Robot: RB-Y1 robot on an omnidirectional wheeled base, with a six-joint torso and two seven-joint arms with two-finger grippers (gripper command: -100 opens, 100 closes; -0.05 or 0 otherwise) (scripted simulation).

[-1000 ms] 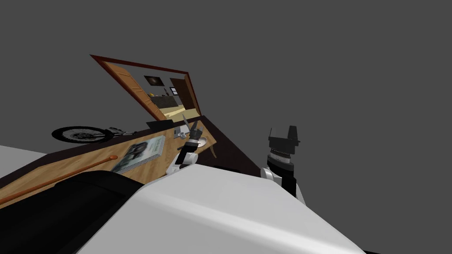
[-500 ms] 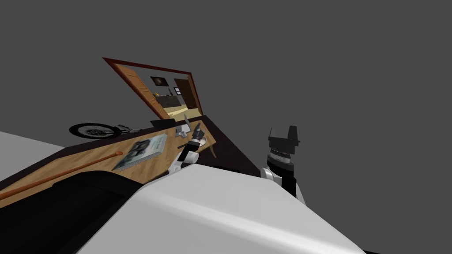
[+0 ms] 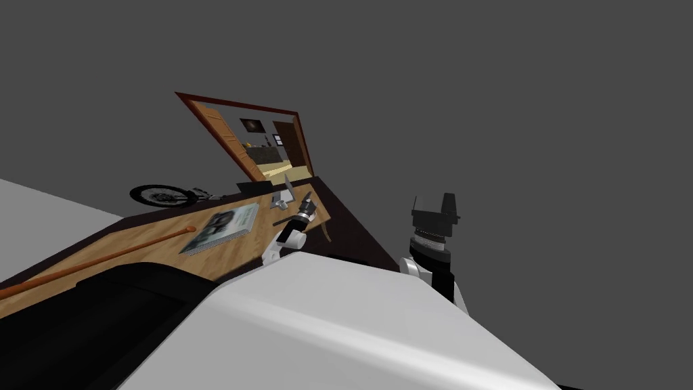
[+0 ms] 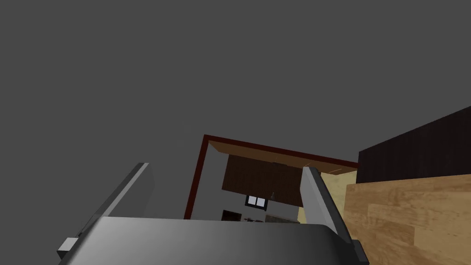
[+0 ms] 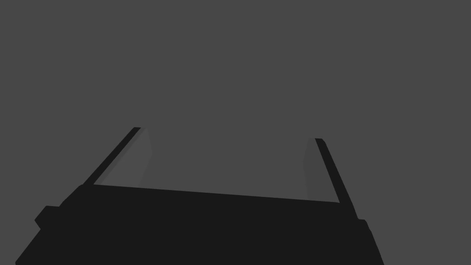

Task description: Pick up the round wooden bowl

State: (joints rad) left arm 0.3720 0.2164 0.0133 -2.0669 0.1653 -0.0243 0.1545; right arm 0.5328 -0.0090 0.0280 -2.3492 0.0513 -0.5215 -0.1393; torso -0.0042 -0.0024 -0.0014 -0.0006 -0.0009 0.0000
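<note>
A wooden table (image 3: 223, 250) runs from the left to a corner near the middle of the head view. My left gripper (image 3: 298, 191) hangs over that corner, open, with nothing between its fingers (image 4: 317, 193). In the left wrist view the open left gripper (image 4: 225, 168) looks past the table corner (image 4: 409, 216) toward a doorway. A pale, shallow round bowl (image 3: 313, 216) shows as a sliver beside my left wrist, mostly hidden by it. My right gripper (image 3: 433, 200) is raised at the right, away from the table, and stands open (image 5: 227, 134).
On the table lie a book (image 3: 223, 229), a long thin wooden stick (image 3: 101, 261) and a small grey object (image 3: 278, 202). A red-framed open doorway (image 3: 264, 145) stands behind the table. A bicycle wheel (image 3: 162, 196) rests on the floor to the left. Empty grey surrounds.
The whole head picture has slid right and shrunk a little, so I have moved. My left hand has reached further over the table corner and covers more of the bowl. The right arm is still.
</note>
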